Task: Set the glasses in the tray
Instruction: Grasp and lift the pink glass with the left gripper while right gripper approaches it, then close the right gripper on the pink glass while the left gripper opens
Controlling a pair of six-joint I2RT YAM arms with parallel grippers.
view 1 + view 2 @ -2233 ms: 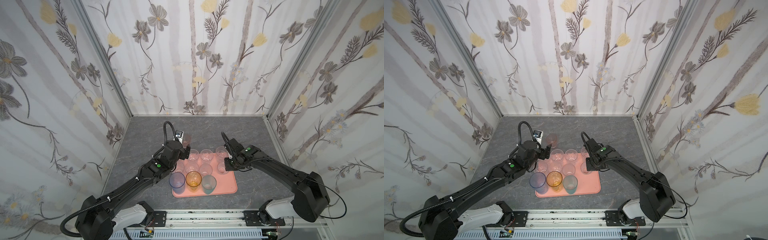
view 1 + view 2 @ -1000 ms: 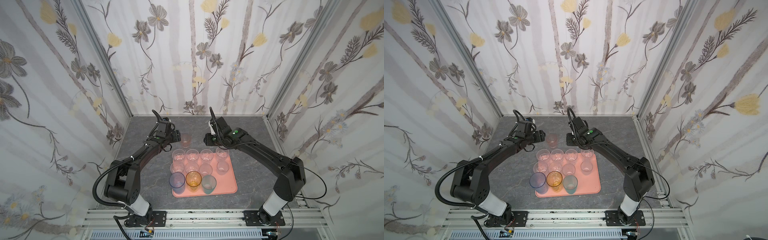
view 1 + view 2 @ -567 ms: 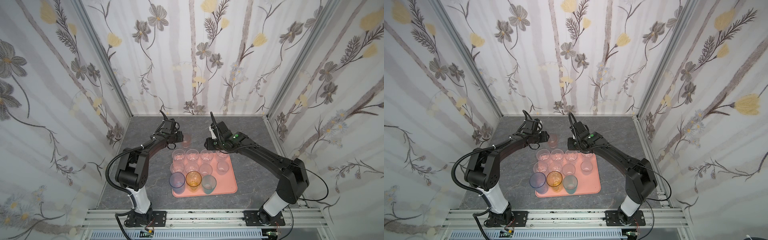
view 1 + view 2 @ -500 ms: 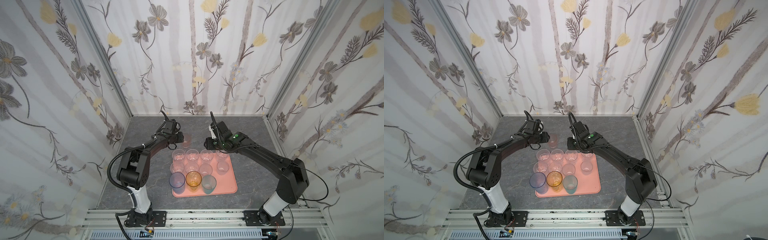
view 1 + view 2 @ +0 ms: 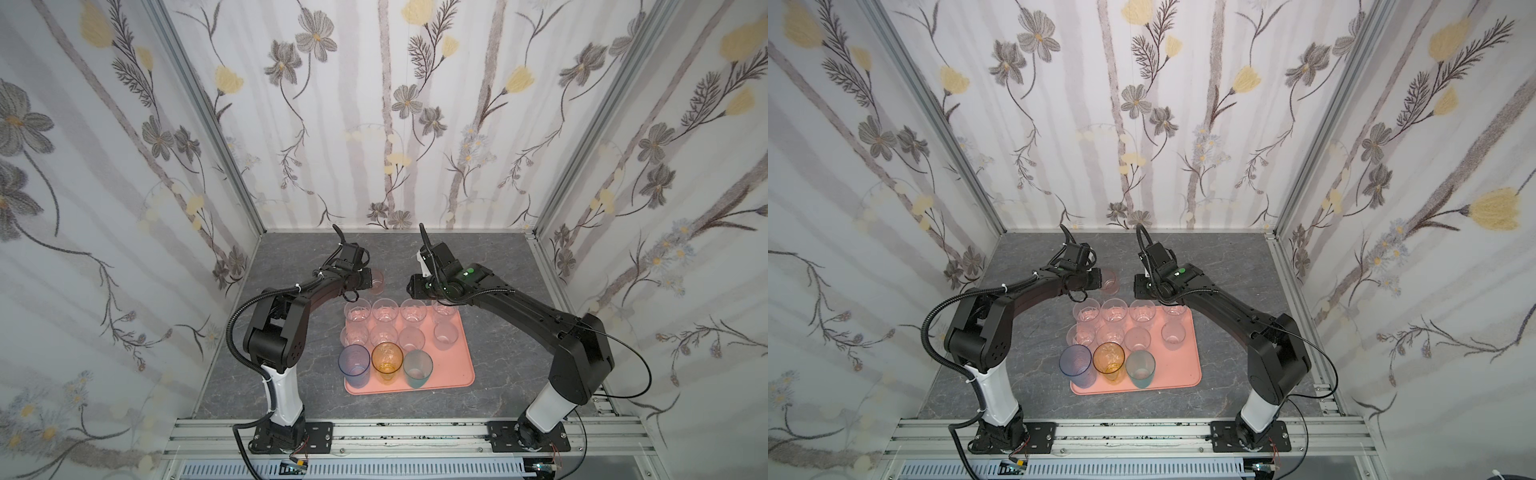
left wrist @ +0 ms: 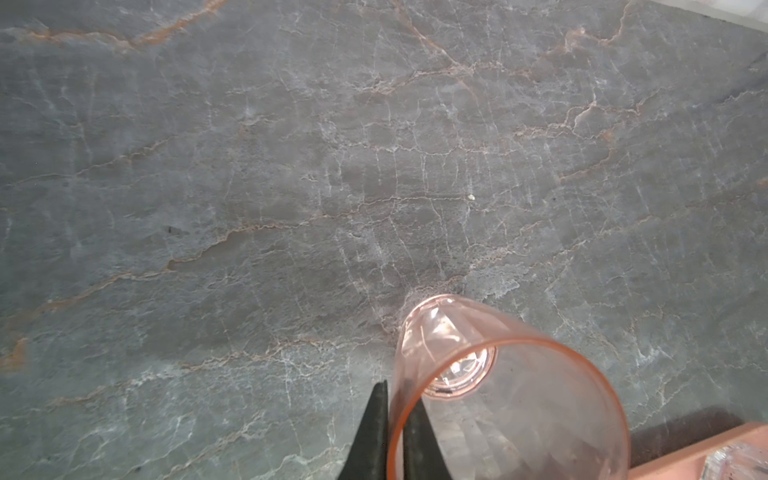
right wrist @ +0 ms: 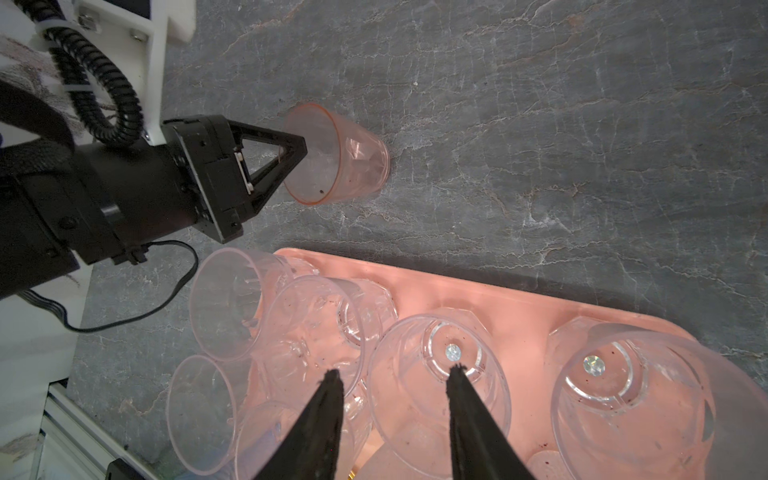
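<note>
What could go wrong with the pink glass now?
The left gripper pinches the pink glass only by its rim, so it might slip or tip when lifted. The tray is crowded with clear glasses, so carrying it over could knock one. The right gripper hangs close; the two might bump.

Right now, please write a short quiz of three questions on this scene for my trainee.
1. Where does the left tool grip the pink glass? A) at its rim B) at its base C) nowhere
2. True or false: the right tool is shut on a clear glass.
3. Fill in: ___ glasses stand in the tray.
Key: 1. A. 2. False, its jaws stand open. 3. Eleven.
</note>
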